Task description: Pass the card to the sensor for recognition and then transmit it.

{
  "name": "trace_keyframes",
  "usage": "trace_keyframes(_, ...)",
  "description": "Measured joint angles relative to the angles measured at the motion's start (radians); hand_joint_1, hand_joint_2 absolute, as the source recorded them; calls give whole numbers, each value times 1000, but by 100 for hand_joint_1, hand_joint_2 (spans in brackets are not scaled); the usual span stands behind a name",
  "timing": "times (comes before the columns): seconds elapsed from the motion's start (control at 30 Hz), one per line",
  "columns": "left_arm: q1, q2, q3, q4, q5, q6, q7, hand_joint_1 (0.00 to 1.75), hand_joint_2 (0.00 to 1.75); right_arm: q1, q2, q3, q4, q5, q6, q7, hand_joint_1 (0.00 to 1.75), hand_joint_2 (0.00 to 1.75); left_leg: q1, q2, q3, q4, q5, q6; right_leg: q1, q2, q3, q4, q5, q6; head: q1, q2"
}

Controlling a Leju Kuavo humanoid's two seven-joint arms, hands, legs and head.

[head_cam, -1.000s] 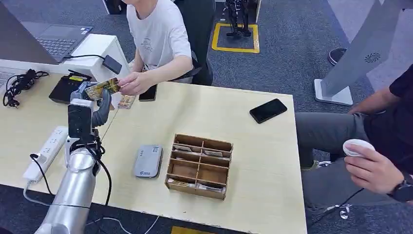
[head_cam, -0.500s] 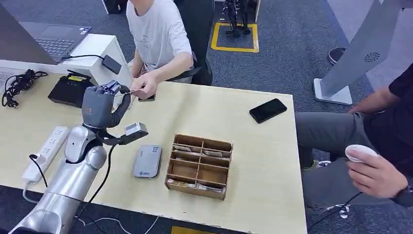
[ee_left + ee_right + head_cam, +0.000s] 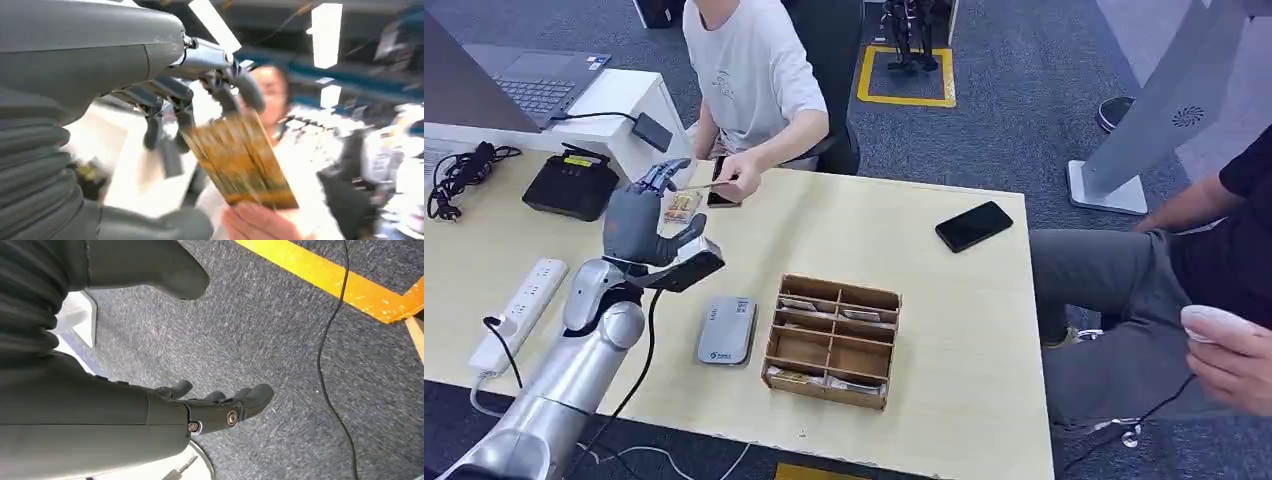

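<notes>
The card [image 3: 706,185] is seen edge-on at the table's far side, pinched by the seated person's hand [image 3: 742,179]. My left hand [image 3: 638,222] is raised just in front of it, fingers spread. In the left wrist view the blurred golden card [image 3: 240,160] is held from one end by the person's fingers [image 3: 255,222]; my fingertips [image 3: 239,92] lie at its other end and my thumb stands well apart from it. The grey sensor [image 3: 727,329] lies flat on the table near my forearm. My right hand [image 3: 210,410] hangs over the carpet, holding nothing.
A wooden compartment box [image 3: 832,341] with cards stands beside the sensor. A black phone [image 3: 974,226] lies at the far right; more cards [image 3: 684,206] and another phone are by the person. A power strip [image 3: 519,312] and a black device [image 3: 570,186] are at left. A second person sits at right.
My left hand turned and swung right toward the person with the card. The person's hand took hold of the card, and my thumb has come away from it.
</notes>
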Motion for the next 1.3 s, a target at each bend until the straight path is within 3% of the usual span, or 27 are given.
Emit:
trace_keyframes(0.47, 40, -6, 0, -72, 35, -98, 23, 0, 175, 14, 0, 0, 0, -16, -6, 4, 0, 175, 0, 0, 0, 0, 0, 0, 0, 0, 0, 0, 0, 0, 0, 0)
trace_keyframes(0.6, 89, -1, -5, -160, 102, -270, 21, 0, 175, 26, 0, -3, 0, -38, -27, 5, 0, 175, 0, 0, -1, 0, 0, 0, 0, 0, 0, 0, 0, 0, 0, 0)
trace_keyframes(0.7, 144, 7, -50, -279, 135, -413, 9, 0, 175, 36, 0, -10, -2, -52, -33, 5, 0, 175, 0, 0, -2, 0, 0, 0, 0, 0, -1, 0, 0, 0, 0, 0)
trace_keyframes(0.77, 178, 19, -91, -353, 154, -456, -1, 0, 175, 39, 0, -18, -5, -57, -33, 5, 0, 175, 0, 0, -3, 0, -1, 0, 0, 0, -2, 0, 0, 0, 0, 0)
trace_keyframes(0.87, 211, 35, -112, -422, 180, -466, -12, 0, 175, 45, 0, -26, -8, -64, -33, 6, 0, 175, 0, 1, -3, 0, -1, 0, 0, 0, -2, 0, 0, 0, 1, 0)
trace_keyframes(1.03, 346, 96, -112, -566, 243, -456, -121, 0, 175, 56, 0, -49, -17, -75, -32, 13, 0, 175, 0, 2, -2, 0, -1, 0, 0, 2, -2, 0, 0, 0, 0, 0)
trace_keyframes(1.17, 465, 118, -96, -635, 202, -396, -171, 0, 175, 61, 0, -66, -25, -77, -29, 19, 0, 175, 0, 2, -3, -1, -1, 0, 0, 2, -2, 0, -1, -1, 0, 0)
trace_keyframes(1.3, 599, 137, -52, -683, 78, -283, -204, 0, 175, 65, 1, -85, -31, -74, -30, 13, 0, 175, 0, 2, -3, -1, -2, 0, 0, 2, -3, 0, -1, -1, 0, 0)
